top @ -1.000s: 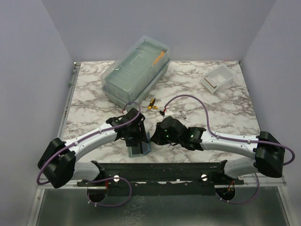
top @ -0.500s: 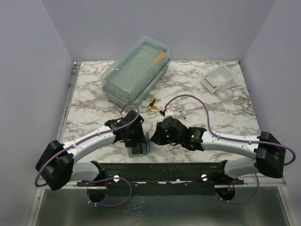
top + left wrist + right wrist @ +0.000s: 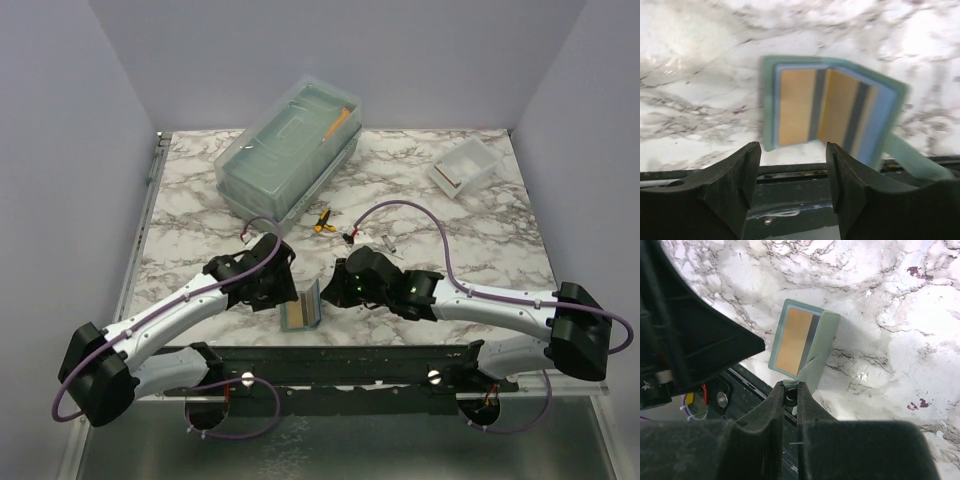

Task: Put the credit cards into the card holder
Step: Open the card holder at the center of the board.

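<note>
Left wrist view gives you the card holder (image 3: 769, 100) lying partly open on the marble table (image 3: 700, 75), close to the near edge. The picture is blurred, but you can make out gold-yellow credit cards (image 3: 796, 107) with dark stripes sitting in both panels. Your left gripper (image 3: 793, 152) hangs just short of the holder with its fingers (image 3: 730, 185) spread apart and nothing between them; it touches nothing.

In the right wrist view, your right gripper (image 3: 790, 390) has its fingers drawn almost together, pinching a pale green bit at the holder's lower edge. One panel faces the camera with a gold card in it. The other panel stands tilted up from the fold, so the holder is held half open.

From the top external view, you see the holder standing in a V between the two grippers, with the left arm on one side and the right arm on the other. Well behind them lie a yellow-handled tool (image 3: 322, 222), a large translucent lidded box (image 3: 290, 150) at the back left, and a small white tray (image 3: 465, 167) at the back right.
</note>
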Tool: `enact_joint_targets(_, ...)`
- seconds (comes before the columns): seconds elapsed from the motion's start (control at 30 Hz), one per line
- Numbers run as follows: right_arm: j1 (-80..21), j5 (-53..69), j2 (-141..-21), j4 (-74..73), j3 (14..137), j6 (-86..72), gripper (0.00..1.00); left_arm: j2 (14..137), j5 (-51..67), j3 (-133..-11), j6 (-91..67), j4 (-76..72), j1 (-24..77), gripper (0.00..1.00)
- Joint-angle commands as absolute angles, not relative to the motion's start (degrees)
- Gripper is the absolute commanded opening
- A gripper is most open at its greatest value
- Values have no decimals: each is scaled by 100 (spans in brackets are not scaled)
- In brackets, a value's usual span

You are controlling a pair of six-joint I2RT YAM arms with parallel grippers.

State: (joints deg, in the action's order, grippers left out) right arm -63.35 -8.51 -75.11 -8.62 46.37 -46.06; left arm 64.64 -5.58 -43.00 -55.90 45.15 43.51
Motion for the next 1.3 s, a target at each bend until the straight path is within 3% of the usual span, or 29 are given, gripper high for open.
enact_joint_targets(0.0,-6311,-914,-7404,-817,4559,-4658,0,6146,268,-4553,-5365,3841,4348,61)
enact_joint_targets(0.13,-6311,-923,-7391,-788,4521,-4680,0,6636,946,-4526,-5365,3350,4347,60)
enact_joint_targets(0.57,-6310,-905,-7372,-773,4488,-4701,0,7014,943,-4291,-5358,2984,4342,57)
enact_joint_targets(0.73,-6302,-928,-7356,-802,4488,-4706,0,6978,798,-4209,-5425,2988,4342,50)
enact_joint_targets(0.9,-6302,-975,-7309,-827,4370,-4813,0,6989,801,-4142,-5449,2917,4345,54)
enact_joint_targets(1.1,-6303,-870,-7324,-760,4263,-4893,0,7212,805,-4037,-5430,2615,4347,51)
enact_joint_targets(1.27,-6302,-808,-7388,-677,4279,-4902,0,7383,921,-3962,-5382,2412,4342,57)
